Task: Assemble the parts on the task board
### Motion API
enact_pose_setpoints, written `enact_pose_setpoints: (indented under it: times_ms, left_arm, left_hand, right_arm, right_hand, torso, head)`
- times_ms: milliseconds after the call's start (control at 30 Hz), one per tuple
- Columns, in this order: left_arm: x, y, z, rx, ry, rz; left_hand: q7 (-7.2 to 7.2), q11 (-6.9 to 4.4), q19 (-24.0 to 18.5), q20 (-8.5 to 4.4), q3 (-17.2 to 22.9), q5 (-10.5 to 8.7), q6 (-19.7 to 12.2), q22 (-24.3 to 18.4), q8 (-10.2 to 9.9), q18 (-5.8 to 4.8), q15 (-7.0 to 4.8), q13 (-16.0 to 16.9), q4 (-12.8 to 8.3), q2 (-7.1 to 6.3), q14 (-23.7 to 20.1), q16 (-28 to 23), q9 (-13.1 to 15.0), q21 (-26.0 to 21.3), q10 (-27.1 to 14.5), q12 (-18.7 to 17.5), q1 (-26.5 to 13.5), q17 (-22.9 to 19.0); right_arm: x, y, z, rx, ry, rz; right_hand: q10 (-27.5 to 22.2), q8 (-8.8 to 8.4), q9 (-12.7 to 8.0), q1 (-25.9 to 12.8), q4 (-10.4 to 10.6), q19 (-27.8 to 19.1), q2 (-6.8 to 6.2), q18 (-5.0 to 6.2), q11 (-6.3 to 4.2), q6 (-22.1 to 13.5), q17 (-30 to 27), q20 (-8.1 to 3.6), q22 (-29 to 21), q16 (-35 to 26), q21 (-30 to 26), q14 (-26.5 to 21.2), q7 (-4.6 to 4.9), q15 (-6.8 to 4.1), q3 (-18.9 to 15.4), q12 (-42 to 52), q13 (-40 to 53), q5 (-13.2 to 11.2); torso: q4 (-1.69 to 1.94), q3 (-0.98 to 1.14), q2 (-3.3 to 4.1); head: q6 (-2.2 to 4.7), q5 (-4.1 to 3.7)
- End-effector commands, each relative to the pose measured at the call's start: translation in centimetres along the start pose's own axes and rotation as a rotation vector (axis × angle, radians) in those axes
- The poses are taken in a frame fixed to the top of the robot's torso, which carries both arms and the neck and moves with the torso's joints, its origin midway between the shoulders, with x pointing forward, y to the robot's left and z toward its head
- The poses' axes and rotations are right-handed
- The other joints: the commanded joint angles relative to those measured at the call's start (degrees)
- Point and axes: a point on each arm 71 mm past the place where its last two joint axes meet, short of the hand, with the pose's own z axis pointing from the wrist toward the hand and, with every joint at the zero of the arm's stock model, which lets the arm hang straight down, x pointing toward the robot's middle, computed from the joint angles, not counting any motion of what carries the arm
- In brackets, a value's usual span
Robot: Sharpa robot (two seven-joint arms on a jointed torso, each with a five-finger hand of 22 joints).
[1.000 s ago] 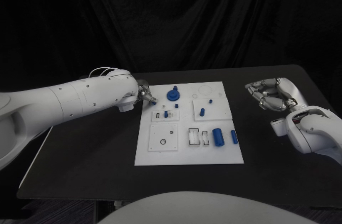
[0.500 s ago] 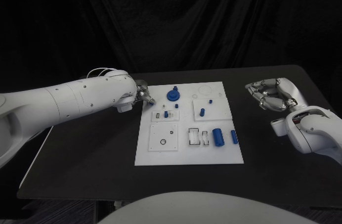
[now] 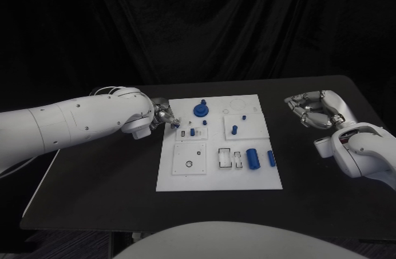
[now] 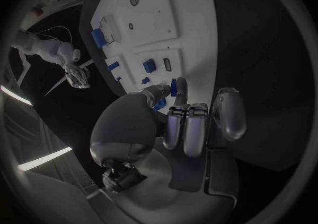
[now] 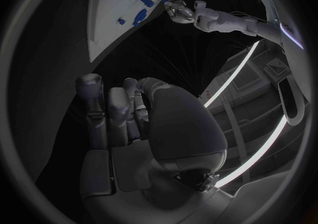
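Note:
The white task board lies mid-table with several blue parts on it: a round knobbed piece, a short peg, a thick cylinder and a slim pin. My left hand hovers at the board's upper left edge. In the left wrist view it pinches a small blue part between thumb and a finger, above the board. My right hand stays off the board to the right, fingers curled in and holding nothing.
The board carries raised white blocks with slots and holes, plus a rectangular slot. Black table surrounds the board on all sides. The table's far edge runs just behind the board.
My left arm has risen a little, keeping the hand at the board's upper left edge with the small blue part still pinched. The right hand has not moved.

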Motion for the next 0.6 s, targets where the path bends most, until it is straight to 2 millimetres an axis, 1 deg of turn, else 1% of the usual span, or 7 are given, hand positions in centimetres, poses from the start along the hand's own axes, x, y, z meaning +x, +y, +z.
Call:
enact_pose_setpoints:
  times_ms: [33, 67, 267, 400, 500, 600]
  left_arm:
    - [0.6, -0.2, -0.7, 0.004, 0.004, -0.081]
    - [0.6, -0.2, -0.9, 0.005, 0.006, -0.083]
    - [1.1, -0.1, -1.6, 0.017, 0.017, -0.092]
    - [1.2, -0.2, -1.6, 0.032, 0.012, -0.096]
    - [1.4, -0.2, -1.5, 0.040, 0.007, -0.091]
    - [1.6, -0.2, -1.3, 0.047, 0.003, -0.086]
  left_hand:
    - [-0.98, -0.62, -0.03, -0.44, 1.73, -1.33, 1.31, 0.00, 0.23, -0.02, -0.38, 15.09, -1.03, -0.25, 6.06, 0.15, 0.18, -0.38, 5.99, 0.16, -0.89, 15.09]
    - [-1.01, -0.65, 0.00, -0.47, 1.80, -1.84, 1.35, 0.03, 0.23, -0.03, -0.41, 15.09, -0.95, -0.28, 6.06, 0.15, 0.22, -0.37, 5.99, 0.16, -1.10, 15.09]
    - [-1.04, -0.67, -0.09, -0.54, 2.00, -3.42, 1.39, -0.06, 0.13, 0.01, -0.45, 15.09, -0.41, -0.19, 6.06, 0.15, 0.34, -0.60, 5.99, 0.16, -1.94, 15.09]
    - [-1.03, -0.67, -0.14, -0.55, 2.02, -3.75, 1.38, -0.13, 0.10, 0.03, -0.44, 15.09, -0.26, -0.10, 6.06, 0.15, 0.35, -0.69, 5.99, 0.16, -2.10, 15.09]
    - [-1.04, -0.67, -0.17, -0.55, 2.07, -3.87, 1.41, -0.15, 0.09, 0.04, -0.44, 15.09, -0.14, 0.01, 6.06, 0.15, 0.36, -0.74, 5.99, 0.16, -2.18, 15.09]
    - [-1.03, -0.66, -0.24, -0.55, 2.10, -3.95, 1.39, -0.23, 0.07, 0.07, -0.44, 15.09, -0.04, 0.10, 6.06, 0.15, 0.36, -0.82, 5.99, 0.16, -2.25, 15.09]
  right_arm:
    - [0.1, -0.2, -0.1, 0.017, 0.005, -0.003]
    - [0.1, -0.2, -0.1, 0.017, 0.006, -0.003]
    - [0.2, -0.1, 0.0, 0.016, 0.008, -0.001]
    - [0.1, -0.1, 0.0, 0.016, 0.009, -0.002]
    - [0.1, -0.1, 0.0, 0.016, 0.009, -0.002]
    - [0.1, -0.1, -0.1, 0.016, 0.009, -0.001]
  right_hand:
    - [0.00, 0.16, 0.09, 0.54, -0.15, -0.04, 0.05, 0.37, 0.12, 0.07, -0.09, -0.03, 0.11, -0.36, -0.22, -0.07, 0.37, -0.01, 0.31, 0.38, -0.08, 0.26]
    - [-0.02, 0.16, 0.09, 0.63, -0.24, -0.03, 0.03, 0.37, 0.13, 0.07, -0.08, -0.03, 0.13, -0.34, -0.23, -0.06, 0.38, -0.01, 0.39, 0.39, -0.11, 0.45]
    - [-0.06, 0.18, 0.11, 0.79, -0.42, -0.04, -0.02, 0.38, 0.14, 0.07, -0.11, -0.04, 0.15, -0.34, -0.29, -0.07, 0.40, -0.01, 0.55, 0.41, -0.17, 0.81]
    - [-0.08, 0.19, 0.12, 0.85, -0.48, -0.02, -0.01, 0.37, 0.14, 0.08, -0.09, -0.04, 0.18, -0.32, -0.26, -0.07, 0.40, 0.00, 0.61, 0.41, -0.19, 0.92]
    - [-0.10, 0.19, 0.12, 0.90, -0.54, -0.03, -0.03, 0.37, 0.14, 0.09, -0.12, -0.04, 0.18, -0.35, -0.31, -0.08, 0.40, 0.00, 0.66, 0.41, -0.21, 1.02]
    - [-0.10, 0.19, 0.12, 0.90, -0.54, -0.03, -0.03, 0.37, 0.14, 0.09, -0.12, -0.04, 0.18, -0.35, -0.31, -0.08, 0.40, 0.00, 0.66, 0.41, -0.21, 1.02]
  torso:
    - [-0.09, 0.02, 0.00]
    - [-0.10, 0.05, 0.02]
    - [0.00, 0.15, -0.04]
    - [0.11, 0.11, -0.01]
    - [0.04, 0.03, 0.04]
    - [-0.05, 0.03, 0.04]
  head:
    - [0.00, 0.23]
    - [0.00, 0.27]
    - [0.00, 0.26]
    - [0.00, 0.23]
    - [0.00, 0.32]
    - [0.00, 0.47]
